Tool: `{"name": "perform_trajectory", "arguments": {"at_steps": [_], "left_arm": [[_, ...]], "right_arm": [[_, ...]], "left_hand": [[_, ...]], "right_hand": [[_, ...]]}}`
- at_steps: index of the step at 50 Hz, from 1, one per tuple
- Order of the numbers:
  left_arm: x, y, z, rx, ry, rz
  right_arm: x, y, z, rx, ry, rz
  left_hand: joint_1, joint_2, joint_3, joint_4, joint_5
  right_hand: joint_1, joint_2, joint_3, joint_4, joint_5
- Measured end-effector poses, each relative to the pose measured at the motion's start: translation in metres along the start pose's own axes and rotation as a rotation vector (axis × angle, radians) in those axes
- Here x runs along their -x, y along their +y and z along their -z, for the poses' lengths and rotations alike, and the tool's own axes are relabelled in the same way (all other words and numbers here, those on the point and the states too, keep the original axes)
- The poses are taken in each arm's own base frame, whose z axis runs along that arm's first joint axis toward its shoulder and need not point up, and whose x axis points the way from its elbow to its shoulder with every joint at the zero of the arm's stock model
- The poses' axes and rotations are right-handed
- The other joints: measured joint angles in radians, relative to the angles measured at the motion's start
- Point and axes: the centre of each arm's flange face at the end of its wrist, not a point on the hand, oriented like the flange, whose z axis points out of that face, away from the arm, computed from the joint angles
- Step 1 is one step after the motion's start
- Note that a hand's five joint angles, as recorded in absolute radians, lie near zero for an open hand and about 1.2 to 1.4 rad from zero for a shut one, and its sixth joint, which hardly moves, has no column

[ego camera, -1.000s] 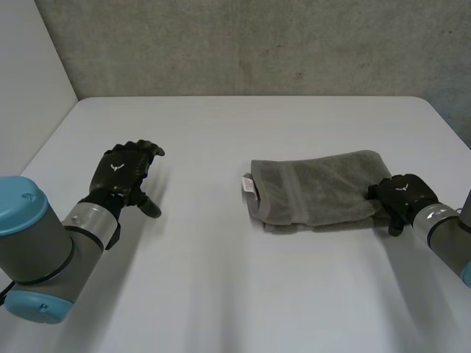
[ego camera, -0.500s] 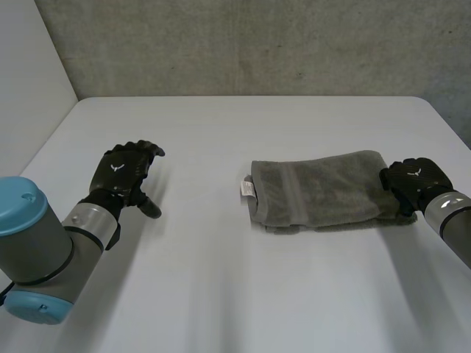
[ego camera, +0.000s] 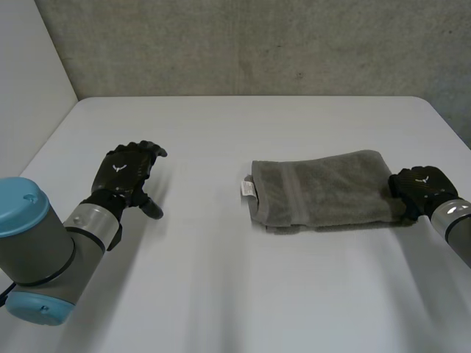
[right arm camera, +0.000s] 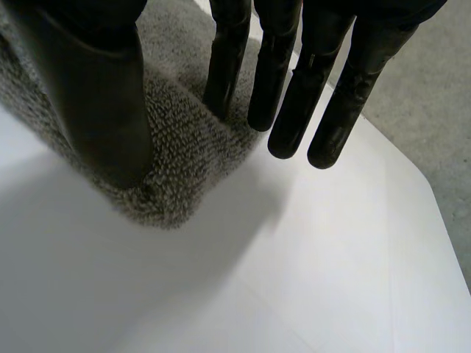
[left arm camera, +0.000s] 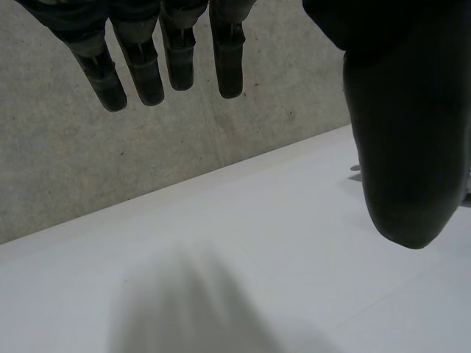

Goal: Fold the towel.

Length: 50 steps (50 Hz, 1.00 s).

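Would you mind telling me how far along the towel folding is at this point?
Done: the towel lies folded in layers, a neat rectangle. In hand: nothing is gripped; the right hand sits open at its right end, and the left hand hovers open well apart. Left: perhaps one more fold, or simply withdrawing.

Towel (ego camera: 324, 190): grey-green cloth with a looped terry pile, rough and matt. A flatter woven band crosses it by the end nearer the table's left edge.
Label (ego camera: 248, 189) at that end: white, smooth.
Table (ego camera: 235, 279): white, smooth, matt with a faint sheen.
Wall (ego camera: 257, 44) beyond the table's far edge: grey, rough, pitted, like concrete.
Left hand (ego camera: 121, 173), right hand (ego camera: 421, 187): black, matt.
Arm cap (ego camera: 22, 204): light-blue plastic, slightly glossy.
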Motion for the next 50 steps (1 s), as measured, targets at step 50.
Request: {"name": "perform_trajectory", "arguments": {"at_steps": [50], "left_arm": [[-0.029,-0.072,-0.003,-0.226,0.084,-0.006]], "right_arm": [[0.194,-0.114,0.063,-0.312,-0.458,0.241]], "left_hand": [[0.000,0.000,0.000,0.000,0.000]], "right_hand": [[-0.357,-0.360,-0.364,-0.362,-0.388]]}}
